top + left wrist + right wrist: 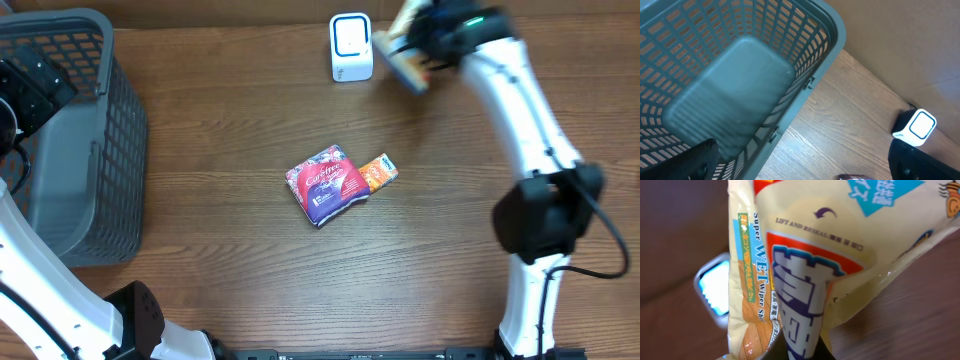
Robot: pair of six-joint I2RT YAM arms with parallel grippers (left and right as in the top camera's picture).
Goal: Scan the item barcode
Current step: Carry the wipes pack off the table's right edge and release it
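We find the right gripper (pixel 408 50) at the far side of the table (pixel 230 250), its fingers closed on a wipes pack (pixel 407 70). The pack sits tilted in the grip, just right of the scanner (pixel 351 47), which stands upright near the far edge. In the right wrist view the pack fills most of the frame with its printed face toward the camera. The scanner's lit window shows blurred behind the pack's left edge, and we cannot tell whether the two touch. The left gripper (pixel 38 82) hangs over the grey basket (pixel 110 170) at the far left, its fingers (pixel 687 160) spread wide and holding nothing. Near the table's middle lie a red packet (pixel 327 184) and an orange packet (pixel 378 172), touching, the orange one to the right.
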